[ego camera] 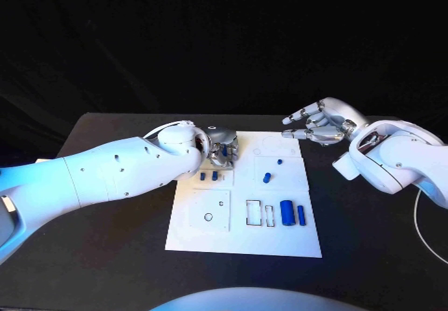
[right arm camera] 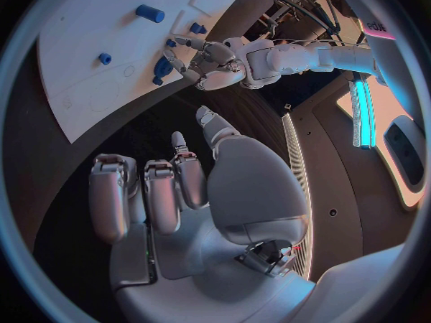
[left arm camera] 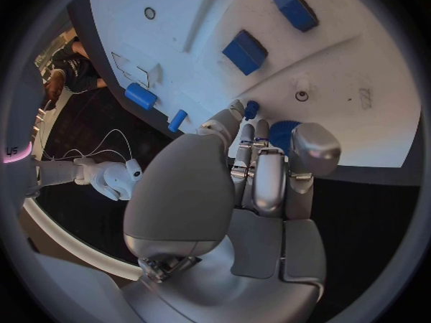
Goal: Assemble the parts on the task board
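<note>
My left hand (ego camera: 220, 149) sits over the white flat task board's (ego camera: 245, 238) far left corner. My right hand (ego camera: 322, 123) hangs beyond its far right corner, above the black tabletop (ego camera: 112, 259).

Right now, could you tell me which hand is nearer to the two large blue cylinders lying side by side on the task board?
Left. The left hand is over the task board's far left part, somewhat closer to the cylinders. The right hand hovers beyond the board's far right corner.

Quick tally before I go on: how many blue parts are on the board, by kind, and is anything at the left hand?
Large blue cylinder: 1
Thin blue bar: 1
Small blue pieces lying free on the task board: 4
Blue part at the left hand, partly hidden: at least 1
Total: at least 7
</note>
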You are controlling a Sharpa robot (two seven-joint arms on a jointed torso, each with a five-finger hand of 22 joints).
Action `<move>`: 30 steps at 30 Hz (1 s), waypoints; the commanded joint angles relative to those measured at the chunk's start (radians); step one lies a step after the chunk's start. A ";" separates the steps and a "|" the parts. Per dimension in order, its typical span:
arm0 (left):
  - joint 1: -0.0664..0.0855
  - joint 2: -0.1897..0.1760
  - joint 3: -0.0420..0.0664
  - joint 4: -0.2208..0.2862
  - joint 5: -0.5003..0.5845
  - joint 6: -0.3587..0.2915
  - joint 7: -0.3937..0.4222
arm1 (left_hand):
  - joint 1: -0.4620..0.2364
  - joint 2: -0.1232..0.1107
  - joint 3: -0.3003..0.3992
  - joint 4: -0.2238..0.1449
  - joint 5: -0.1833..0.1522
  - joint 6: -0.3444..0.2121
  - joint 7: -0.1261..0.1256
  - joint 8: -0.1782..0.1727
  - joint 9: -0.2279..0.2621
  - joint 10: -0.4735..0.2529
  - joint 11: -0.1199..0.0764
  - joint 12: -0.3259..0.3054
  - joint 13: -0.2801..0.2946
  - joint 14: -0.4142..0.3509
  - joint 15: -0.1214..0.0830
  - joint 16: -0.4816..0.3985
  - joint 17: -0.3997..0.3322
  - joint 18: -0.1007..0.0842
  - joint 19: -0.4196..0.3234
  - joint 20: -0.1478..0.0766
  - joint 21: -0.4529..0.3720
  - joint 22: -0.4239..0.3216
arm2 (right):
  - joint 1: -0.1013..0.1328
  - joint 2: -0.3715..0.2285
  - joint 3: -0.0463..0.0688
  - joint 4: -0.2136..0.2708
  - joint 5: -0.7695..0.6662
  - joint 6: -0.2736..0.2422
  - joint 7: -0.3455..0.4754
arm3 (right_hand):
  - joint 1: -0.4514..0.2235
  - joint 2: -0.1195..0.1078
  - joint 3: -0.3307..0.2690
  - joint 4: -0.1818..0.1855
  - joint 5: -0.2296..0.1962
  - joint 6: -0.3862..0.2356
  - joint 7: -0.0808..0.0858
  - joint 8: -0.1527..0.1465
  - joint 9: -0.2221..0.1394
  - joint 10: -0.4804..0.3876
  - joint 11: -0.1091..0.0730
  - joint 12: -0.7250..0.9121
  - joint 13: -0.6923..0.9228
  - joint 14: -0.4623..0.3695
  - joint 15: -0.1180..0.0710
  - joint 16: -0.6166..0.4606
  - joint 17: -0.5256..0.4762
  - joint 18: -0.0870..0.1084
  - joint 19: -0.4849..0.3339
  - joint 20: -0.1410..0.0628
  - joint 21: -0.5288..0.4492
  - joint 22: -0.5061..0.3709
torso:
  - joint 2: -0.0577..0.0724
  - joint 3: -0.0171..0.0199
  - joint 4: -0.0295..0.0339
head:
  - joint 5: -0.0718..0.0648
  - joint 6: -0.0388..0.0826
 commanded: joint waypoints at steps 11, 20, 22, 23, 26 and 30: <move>0.000 0.011 0.001 -0.012 -0.024 0.097 -0.039 | 0.013 0.011 0.056 -0.013 0.004 0.034 -0.001 -0.020 -0.015 0.047 -0.005 -0.025 -0.018 0.033 -0.010 -0.001 -0.014 -0.025 0.019 -0.005 0.041 0.038 | -0.001 0.001 0.000 0.000 -0.003 0.014 0.005 | -0.004 0.009 -0.005 0.001 0.005 0.003 -0.001 -0.001 0.001 -0.002 -0.005 -0.005 0.105 0.082 0.000 -0.005 0.175 0.002 -0.008 -0.001 -0.006 0.000 | 0.000 -0.0001 0.0005 | 0.001 -0.002; 0.000 0.015 0.001 -0.011 -0.024 0.098 -0.034 | 0.014 0.013 0.099 -0.026 0.004 0.054 -0.001 -0.031 -0.025 0.084 -0.009 -0.036 -0.025 0.033 -0.014 0.004 -0.019 -0.032 0.023 -0.007 0.078 0.073 | -0.001 0.002 0.000 0.000 -0.003 0.015 0.006 | -0.004 0.009 -0.005 0.001 0.005 0.003 -0.001 -0.001 0.001 -0.002 -0.005 -0.005 0.105 0.082 0.000 -0.005 0.175 0.002 -0.008 -0.001 -0.006 0.000 | 0.000 0.0001 0.0004 | 0.001 -0.003; 0.000 0.016 0.001 -0.011 -0.023 0.088 -0.030 | 0.017 0.017 0.113 -0.032 0.004 0.066 -0.003 -0.030 -0.025 0.102 -0.013 -0.036 -0.024 0.033 -0.017 0.006 -0.019 -0.033 0.025 -0.009 0.089 0.083 | -0.001 0.002 0.000 0.001 -0.003 0.015 0.006 | -0.004 0.009 -0.005 0.001 0.005 0.003 -0.001 -0.001 0.001 -0.002 -0.005 -0.005 0.105 0.082 0.000 -0.005 0.175 0.002 -0.008 -0.001 -0.006 0.000 | 0.000 0.0004 0.0007 | 0.001 -0.003; 0.000 0.016 0.001 -0.011 -0.022 0.083 -0.028 | 0.019 0.020 0.121 -0.036 0.003 0.075 -0.004 -0.028 -0.025 0.114 -0.015 -0.036 -0.023 0.034 -0.019 0.008 -0.019 -0.033 0.025 -0.010 0.091 0.086 | -0.001 0.002 0.000 0.001 -0.003 0.015 0.006 | -0.004 0.009 -0.005 0.001 0.005 0.003 -0.001 -0.001 0.001 -0.002 -0.005 -0.005 0.105 0.082 0.000 -0.005 0.175 0.002 -0.008 -0.001 -0.006 0.000 | 0.000 0.0004 0.0008 | 0.002 -0.003; 0.000 0.017 0.001 -0.013 -0.020 0.064 -0.020 | 0.019 0.025 0.138 -0.045 0.003 0.101 -0.004 -0.023 -0.024 0.140 -0.019 -0.037 -0.021 0.034 -0.022 0.010 -0.022 -0.034 0.025 -0.013 0.096 0.091 | -0.001 0.002 0.000 0.001 -0.003 0.015 0.006 | -0.004 0.009 -0.005 0.001 0.005 0.003 -0.001 -0.001 0.001 -0.002 -0.005 -0.005 0.105 0.082 0.000 -0.005 0.175 0.002 -0.008 -0.001 -0.006 0.000 | -0.001 0.0004 0.0007 | 0.002 -0.003; 0.000 0.016 0.001 -0.014 -0.017 0.026 -0.012 | 0.019 0.029 0.158 -0.061 0.003 0.129 -0.005 -0.019 -0.023 0.170 -0.024 -0.041 -0.017 0.034 -0.026 0.013 -0.024 -0.035 0.025 -0.017 0.104 0.100 | -0.001 0.002 0.000 0.002 -0.001 0.014 0.006 | -0.004 0.010 -0.006 0.002 0.005 0.003 -0.001 -0.001 0.001 -0.002 -0.005 -0.004 0.105 0.082 -0.001 -0.005 0.175 0.002 -0.008 -0.002 -0.006 0.000 | -0.001 0.0003 -0.0005 | 0.004 -0.001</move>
